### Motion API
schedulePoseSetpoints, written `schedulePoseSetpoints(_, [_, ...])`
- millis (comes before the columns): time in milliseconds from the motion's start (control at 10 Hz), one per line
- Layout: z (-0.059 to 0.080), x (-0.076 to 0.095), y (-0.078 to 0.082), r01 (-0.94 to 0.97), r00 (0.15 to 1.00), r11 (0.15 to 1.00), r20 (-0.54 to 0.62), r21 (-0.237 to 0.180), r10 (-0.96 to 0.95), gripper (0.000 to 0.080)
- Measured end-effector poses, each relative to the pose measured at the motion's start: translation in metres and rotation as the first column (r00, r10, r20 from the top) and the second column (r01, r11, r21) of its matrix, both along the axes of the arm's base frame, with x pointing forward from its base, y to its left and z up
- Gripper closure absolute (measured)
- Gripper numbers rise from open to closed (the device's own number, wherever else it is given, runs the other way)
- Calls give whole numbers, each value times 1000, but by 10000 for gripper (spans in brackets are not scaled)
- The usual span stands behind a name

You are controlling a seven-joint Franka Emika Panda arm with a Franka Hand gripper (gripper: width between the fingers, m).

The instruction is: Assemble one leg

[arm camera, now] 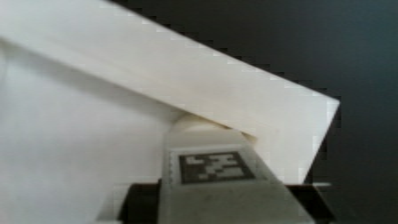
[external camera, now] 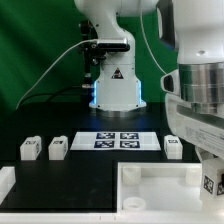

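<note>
Firstly, in the exterior view the large white rimmed panel [external camera: 160, 185] lay at the front of the black table [external camera: 30, 120]. The arm's wrist hung over the panel's corner on the exterior view's right, with a tagged leg [external camera: 211, 183] under it, just at that corner. Three more legs [external camera: 30, 149] [external camera: 58, 148] [external camera: 173, 148] lay in a row, beside the marker board [external camera: 117, 140].

Then, in the wrist view the gripper [arm camera: 212, 168] was clamped on the leg [arm camera: 212, 165], whose tip touched the panel [arm camera: 125, 120] near its edge.
</note>
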State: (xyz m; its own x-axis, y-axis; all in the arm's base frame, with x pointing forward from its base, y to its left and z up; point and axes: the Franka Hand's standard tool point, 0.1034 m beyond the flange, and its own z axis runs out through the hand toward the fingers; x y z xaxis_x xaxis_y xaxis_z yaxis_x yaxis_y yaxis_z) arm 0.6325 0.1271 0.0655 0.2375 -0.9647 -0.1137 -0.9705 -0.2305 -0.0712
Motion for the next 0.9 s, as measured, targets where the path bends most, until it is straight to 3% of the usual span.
schedulePoseSetpoints(200, [-1,1,0,289,957,957,-6,36,-289,502])
schedulePoseSetpoints(300, [-1,1,0,256,967,966,-1,34,-256,502])
schedulePoseSetpoints(400, [-1,1,0,210,978,977,5,31,-210,407])
schedulePoseSetpoints(500, [-1,1,1,161,987,987,18,28,-162,407])
schedulePoseSetpoints(600, [-1,2,2,-42,998,999,55,10,41,233])
schedulePoseSetpoints(700, [-1,2,1,-266,960,964,84,-16,267,175])
schedulePoseSetpoints(900, [1,0,-2,-518,846,853,110,-61,522,155])
